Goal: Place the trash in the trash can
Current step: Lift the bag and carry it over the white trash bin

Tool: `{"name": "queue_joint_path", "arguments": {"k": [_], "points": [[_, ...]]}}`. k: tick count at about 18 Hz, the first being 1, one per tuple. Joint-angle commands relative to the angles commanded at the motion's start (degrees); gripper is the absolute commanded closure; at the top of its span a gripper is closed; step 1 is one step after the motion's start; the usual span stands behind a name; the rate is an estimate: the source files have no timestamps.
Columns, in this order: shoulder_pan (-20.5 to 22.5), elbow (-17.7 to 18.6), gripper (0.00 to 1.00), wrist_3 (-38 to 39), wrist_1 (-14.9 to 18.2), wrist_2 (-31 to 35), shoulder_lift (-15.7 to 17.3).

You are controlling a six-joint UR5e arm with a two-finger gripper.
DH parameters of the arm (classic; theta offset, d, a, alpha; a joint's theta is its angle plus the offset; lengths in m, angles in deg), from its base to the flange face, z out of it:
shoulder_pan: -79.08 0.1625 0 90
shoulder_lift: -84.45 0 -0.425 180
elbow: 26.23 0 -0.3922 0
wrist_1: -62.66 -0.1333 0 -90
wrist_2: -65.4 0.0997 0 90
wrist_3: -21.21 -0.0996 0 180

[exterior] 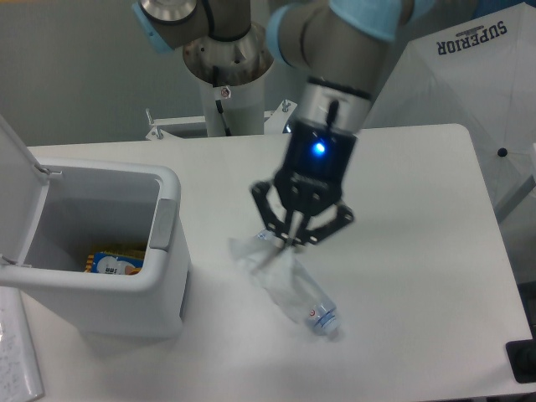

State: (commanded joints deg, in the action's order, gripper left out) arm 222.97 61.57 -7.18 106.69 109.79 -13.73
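My gripper (292, 242) hangs above the middle of the table, shut on a crumpled piece of clear plastic trash (270, 270) that dangles below its fingertips. Behind that wrapper a clear plastic bottle (311, 308) with a purple label lies on the table, partly covered by the hanging plastic. The white trash can (159, 276) stands at the left with its lid (15, 176) swung open; a blue and yellow packet (115, 261) lies inside it. The gripper is to the right of the can's rim, apart from it.
The robot's base column (226, 75) rises at the back of the table. A white sheet with printed lettering (477, 75) stands at the right behind the table edge. A paper sheet (17, 360) lies at the bottom left corner.
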Motion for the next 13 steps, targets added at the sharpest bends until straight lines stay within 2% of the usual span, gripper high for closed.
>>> {"name": "queue_joint_path", "arguments": {"k": [3,6,11,12,13], "points": [[-3.51,1.14,1.00,0.97,2.28,-1.41,2.37],[-5.63,5.61,1.00,0.88,2.55,-1.41,5.88],[-8.71,12.12,1.00,1.58,2.55,-1.15,9.75],[-8.79,12.56,0.94,1.50,2.46,-1.24,9.85],[-9.49,12.74,0.84,1.50,2.46,-1.33,9.93]]}}
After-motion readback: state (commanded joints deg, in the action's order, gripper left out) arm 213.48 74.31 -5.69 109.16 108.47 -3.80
